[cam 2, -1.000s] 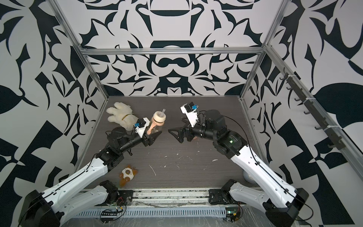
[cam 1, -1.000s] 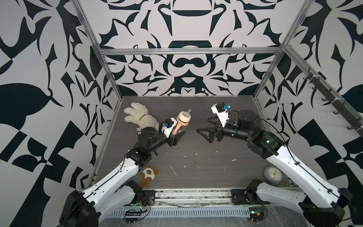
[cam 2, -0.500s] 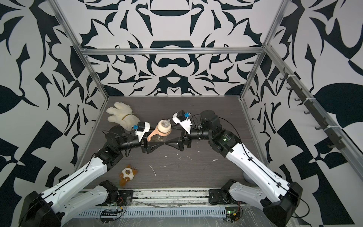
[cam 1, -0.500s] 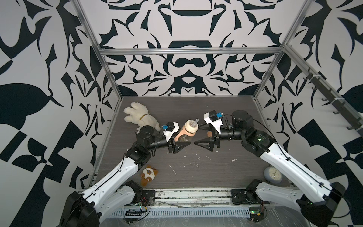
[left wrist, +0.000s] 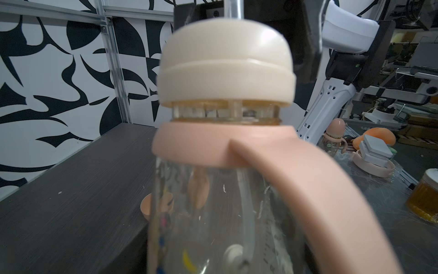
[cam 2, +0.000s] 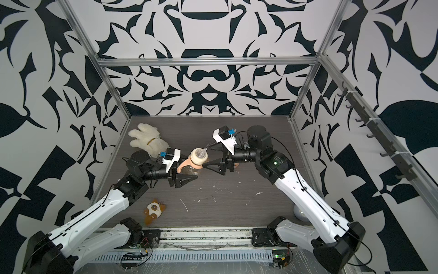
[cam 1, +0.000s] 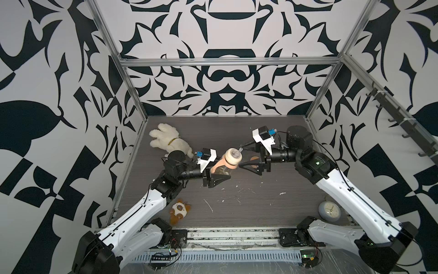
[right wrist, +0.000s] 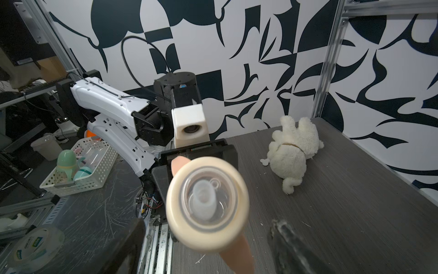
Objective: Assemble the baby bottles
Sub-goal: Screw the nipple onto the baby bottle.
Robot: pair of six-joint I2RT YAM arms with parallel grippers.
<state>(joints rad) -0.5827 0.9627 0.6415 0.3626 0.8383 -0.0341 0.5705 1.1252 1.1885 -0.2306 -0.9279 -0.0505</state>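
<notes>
My right claw stands open astride the cream collar, holding nothing; my left claw clamps the clear bottle, tilted above the table. The collar looks only perched, thread showing beneath it. Closing off-centre, I could tip it askew, cross the thread, or twist the bottle loose.

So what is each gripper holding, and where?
Left gripper grips the bottle by its clear body. Right gripper holds nothing; its open jaws straddle the collar.
</notes>
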